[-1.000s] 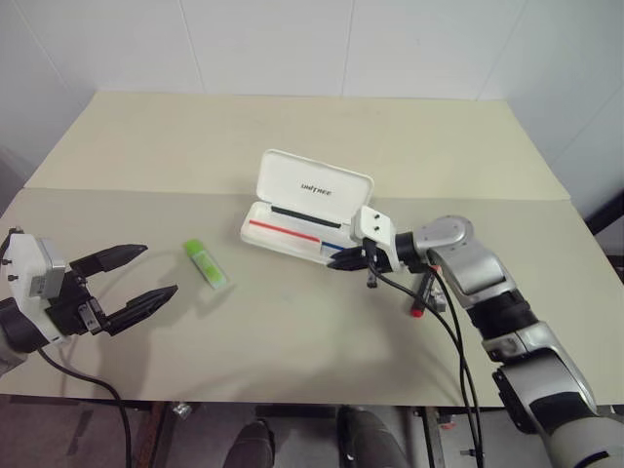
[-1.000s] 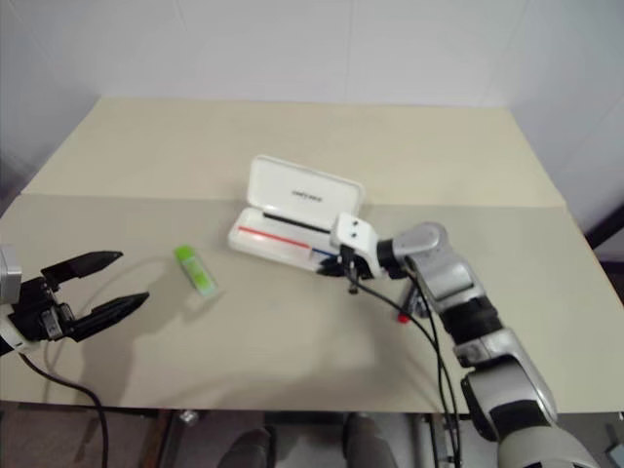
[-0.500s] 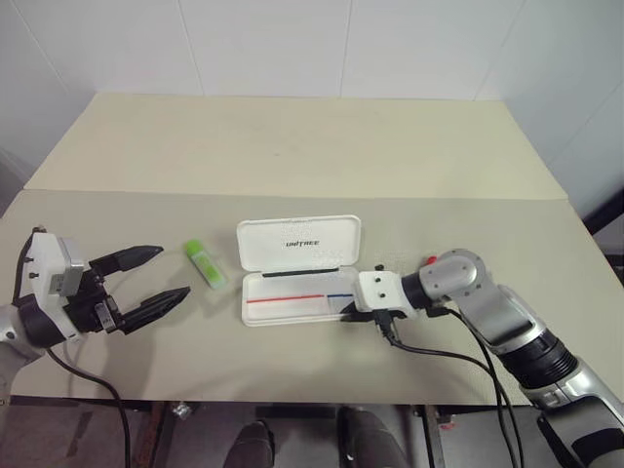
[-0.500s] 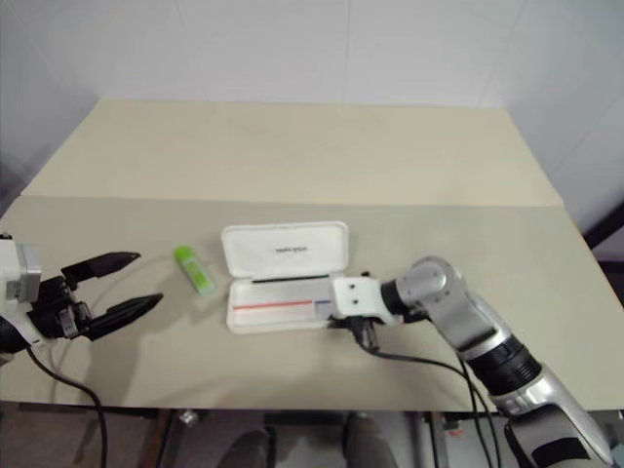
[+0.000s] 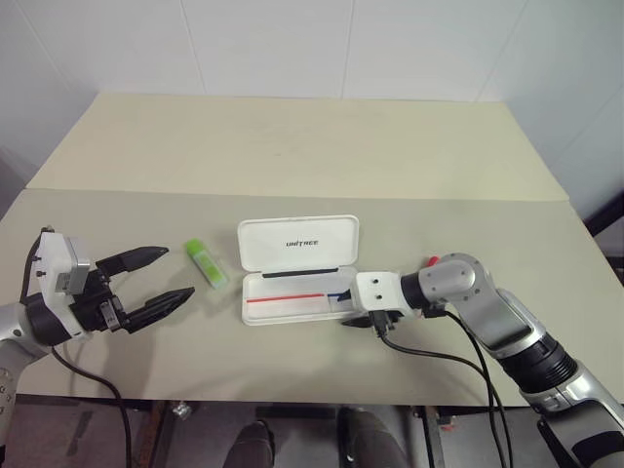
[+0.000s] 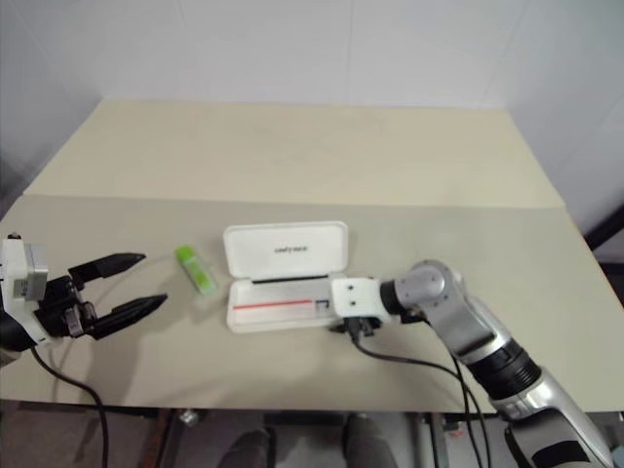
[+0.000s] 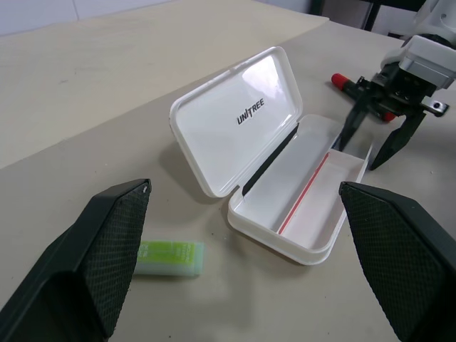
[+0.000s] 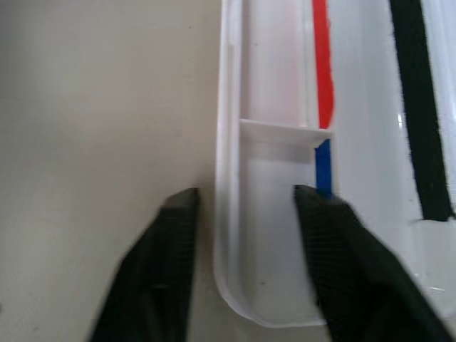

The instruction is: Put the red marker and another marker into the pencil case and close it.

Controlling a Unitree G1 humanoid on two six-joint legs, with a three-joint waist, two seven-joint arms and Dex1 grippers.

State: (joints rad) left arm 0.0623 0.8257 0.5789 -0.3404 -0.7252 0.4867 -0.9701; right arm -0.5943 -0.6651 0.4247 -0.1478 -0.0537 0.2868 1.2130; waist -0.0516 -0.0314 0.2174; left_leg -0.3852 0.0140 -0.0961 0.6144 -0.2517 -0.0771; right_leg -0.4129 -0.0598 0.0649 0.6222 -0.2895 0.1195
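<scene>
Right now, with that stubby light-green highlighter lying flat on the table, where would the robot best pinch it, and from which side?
Probably across the middle of the stubby light-green highlighter, one finger on each long flat side, coming down from above. It lies flat and alone on the beige table, left of the open white plastic pencil case, so nothing blocks either side. The open left gripper is nearest.

You are looking at a pale beige table (image 5: pixel 292 146) carrying several things. The white pencil case (image 5: pixel 297 268) is lying open near the front middle, its lid (image 5: pixel 298 243) leaning back with the black lettering facing you and its tray (image 5: pixel 292 298) showing a thin red and blue line. A short light-green highlighter (image 5: pixel 204 263) is lying just left of the case, apart from it. The red marker (image 7: pixel 358 88) is resting on the table to the right of the case.
</scene>
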